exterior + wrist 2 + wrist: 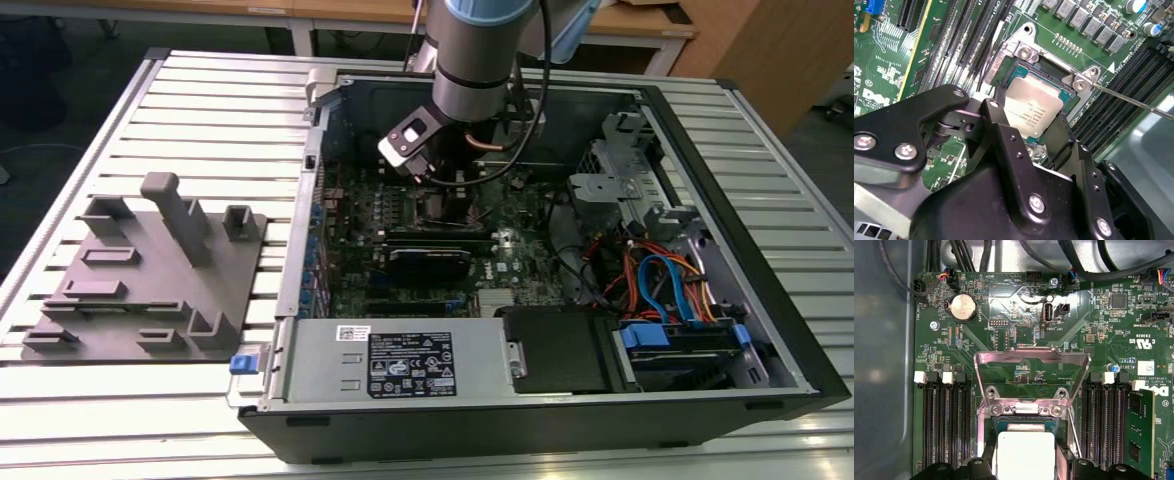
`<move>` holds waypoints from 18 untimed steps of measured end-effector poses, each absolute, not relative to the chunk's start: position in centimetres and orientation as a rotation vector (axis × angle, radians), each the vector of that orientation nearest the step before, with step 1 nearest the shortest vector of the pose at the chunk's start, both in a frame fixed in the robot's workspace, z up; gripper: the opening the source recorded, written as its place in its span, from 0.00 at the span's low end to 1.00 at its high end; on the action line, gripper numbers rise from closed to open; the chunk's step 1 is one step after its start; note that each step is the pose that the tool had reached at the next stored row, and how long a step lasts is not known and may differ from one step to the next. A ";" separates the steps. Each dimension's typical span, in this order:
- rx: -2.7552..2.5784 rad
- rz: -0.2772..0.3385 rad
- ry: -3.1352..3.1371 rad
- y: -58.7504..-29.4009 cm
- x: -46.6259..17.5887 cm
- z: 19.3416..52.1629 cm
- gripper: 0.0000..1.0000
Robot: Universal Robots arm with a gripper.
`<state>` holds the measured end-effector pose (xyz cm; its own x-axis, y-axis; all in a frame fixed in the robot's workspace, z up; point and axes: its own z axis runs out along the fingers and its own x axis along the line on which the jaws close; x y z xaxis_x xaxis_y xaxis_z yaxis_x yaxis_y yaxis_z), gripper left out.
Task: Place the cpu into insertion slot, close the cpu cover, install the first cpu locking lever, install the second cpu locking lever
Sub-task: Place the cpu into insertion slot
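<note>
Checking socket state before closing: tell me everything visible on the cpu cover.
The cpu cover is a thin silvery metal frame with an open middle, green board showing through. It stands swung up, open, hinged on a two-screw bracket at the insertion slot, beside the cpu. Nothing grips it.

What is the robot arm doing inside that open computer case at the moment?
The arm reaches down into the open computer case, with its gripper shut on the cpu, fingers on two opposite edges. It holds the chip at the insertion slot on the green motherboard; whether it is fully seated cannot be told. The cpu cover stands swung up, clear of the socket, so closing and locking it is not yet done.
</note>
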<state>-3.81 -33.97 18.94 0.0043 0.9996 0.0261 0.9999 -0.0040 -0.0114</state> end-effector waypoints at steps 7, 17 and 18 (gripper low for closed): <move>-2.207 -0.016 -2.198 -34.0 -3.8 18.9 0.61; -2.207 -0.016 -2.198 -34.0 -3.8 20.2 0.61; -2.207 -0.016 -2.198 -34.0 -3.8 20.4 0.61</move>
